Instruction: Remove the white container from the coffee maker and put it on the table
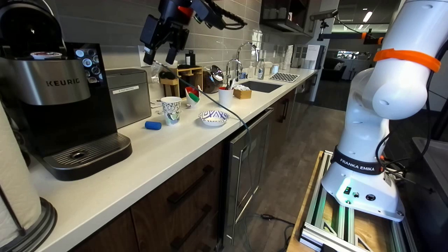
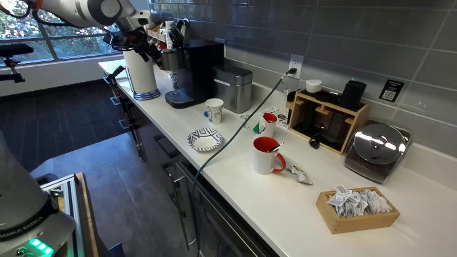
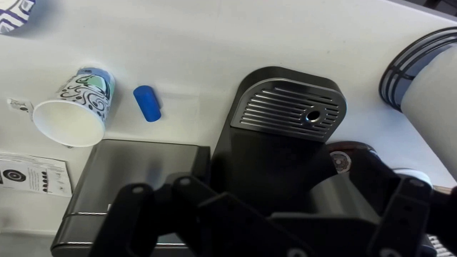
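Observation:
The black coffee maker stands on the off-white countertop with its lid raised. It also shows in an exterior view and the wrist view. A small white container, like a pod with a printed lid, sits in its open top. The wrist view does not show this container. My gripper is raised above the counter, fingers apart and nothing between them. It also shows by the coffee maker's head in an exterior view and in the wrist view.
A steel box stands beside the coffee maker. A patterned paper cup, a blue cylinder and a patterned bowl are on the counter. A paper towel roll stands past the machine. A cable crosses the counter.

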Controlling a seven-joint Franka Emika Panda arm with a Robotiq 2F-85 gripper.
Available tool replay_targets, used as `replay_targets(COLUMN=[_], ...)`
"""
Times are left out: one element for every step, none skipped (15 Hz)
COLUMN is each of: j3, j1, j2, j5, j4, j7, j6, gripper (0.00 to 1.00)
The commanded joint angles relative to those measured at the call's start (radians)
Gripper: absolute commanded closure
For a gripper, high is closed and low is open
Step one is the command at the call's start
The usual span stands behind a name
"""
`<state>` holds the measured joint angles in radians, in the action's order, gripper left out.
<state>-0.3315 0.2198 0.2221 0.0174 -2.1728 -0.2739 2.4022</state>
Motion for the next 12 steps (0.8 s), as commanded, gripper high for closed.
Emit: replay_targets(j3=[0.008, -0.013, -0.039, -0.068, -0.087, -0.108, -0.131, -0.142, -0.148, -0.145, -0.138, -0.126], j1=[0.007, -0.004, -0.008, -0.013, -0.015, -0.016, -0.012, 0.002, 0.025, 0.054, 0.083, 0.112], j2=[-0.004, -0.027, -0.058, -0.092, -0.115, -0.147, -0.181, -0.213, -0.255, -0.295, -0.337, -0.38], j5=[0.002, 0.046, 0.098, 0.162, 0.224, 0.293, 0.38, 0.445, 0.508, 0.529, 0.547, 0.532], j4=[0.003, 0.021, 0.045, 0.074, 0.101, 0.135, 0.181, 0.223, 0.283, 0.338, 0.396, 0.46], j7=[0.001, -0.06, -0.107, -0.168, -0.219, -0.29, -0.373, -0.437, -0.492, -0.506, -0.516, -0.501], j6=[-0.002, 0.006, 0.029, 0.051, 0.059, 0.054, 0.022, -0.008, -0.052, -0.093, -0.143, -0.191], gripper=[0.0, 0.0, 0.0, 0.0, 0.0, 0.0, 0.0, 0.0, 0.0, 0.0, 0.0, 0.0])
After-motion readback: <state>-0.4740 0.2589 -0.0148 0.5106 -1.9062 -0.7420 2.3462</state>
